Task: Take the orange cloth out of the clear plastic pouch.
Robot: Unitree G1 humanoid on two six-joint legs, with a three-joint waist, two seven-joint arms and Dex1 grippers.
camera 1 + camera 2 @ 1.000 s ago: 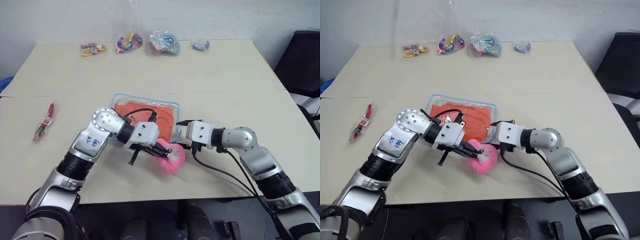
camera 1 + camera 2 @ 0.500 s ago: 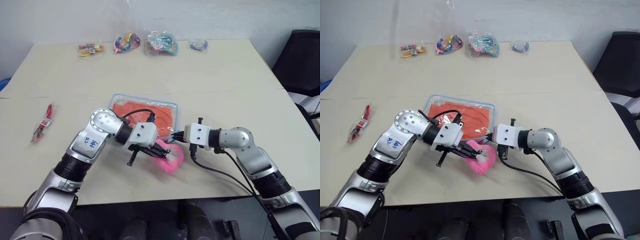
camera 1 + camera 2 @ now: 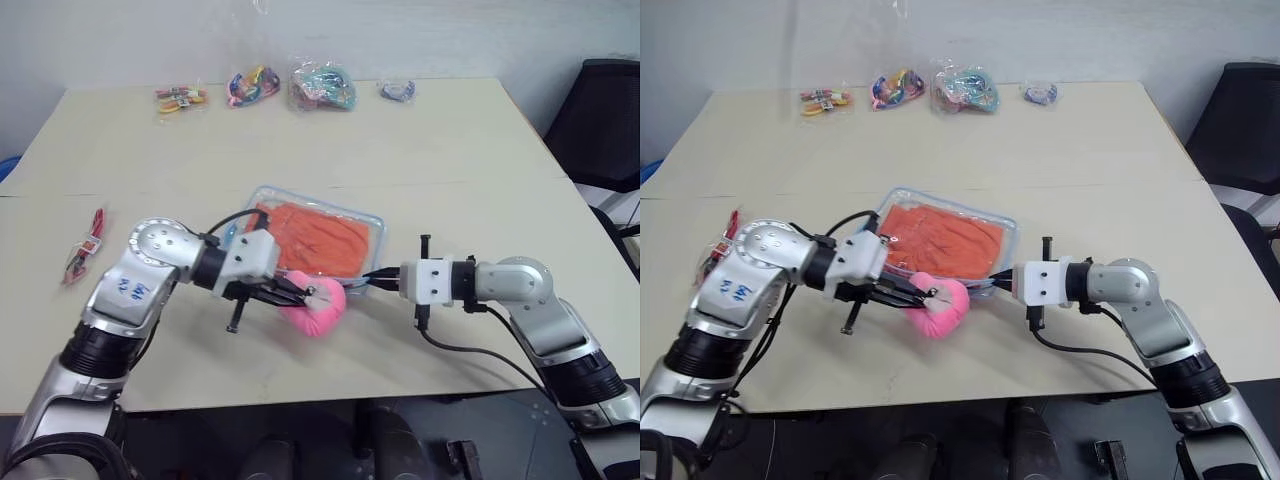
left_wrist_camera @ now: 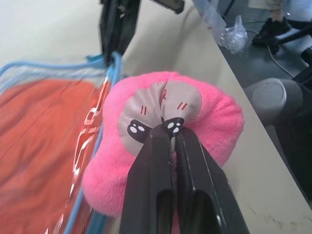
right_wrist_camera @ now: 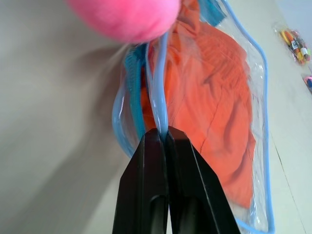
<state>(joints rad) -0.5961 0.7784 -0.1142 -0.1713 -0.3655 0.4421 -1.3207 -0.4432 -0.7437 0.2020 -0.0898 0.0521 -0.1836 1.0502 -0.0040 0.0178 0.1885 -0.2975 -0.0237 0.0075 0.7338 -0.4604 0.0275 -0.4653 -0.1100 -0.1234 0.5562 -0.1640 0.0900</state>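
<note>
— What have the pincers got?
— The left pincer (image 4: 168, 134) is clamped on the pink plush charm (image 3: 315, 303); the right pincer (image 5: 163, 134) is pinched tight on the light blue zipper edging (image 5: 157, 92) of the clear plastic pouch (image 3: 372, 222).
— And the orange cloth (image 3: 318, 237)?
— Inside the pouch, rumpled and bright, filling it. The pouch lies toward the desk's (image 3: 450, 150) near edge.
</note>
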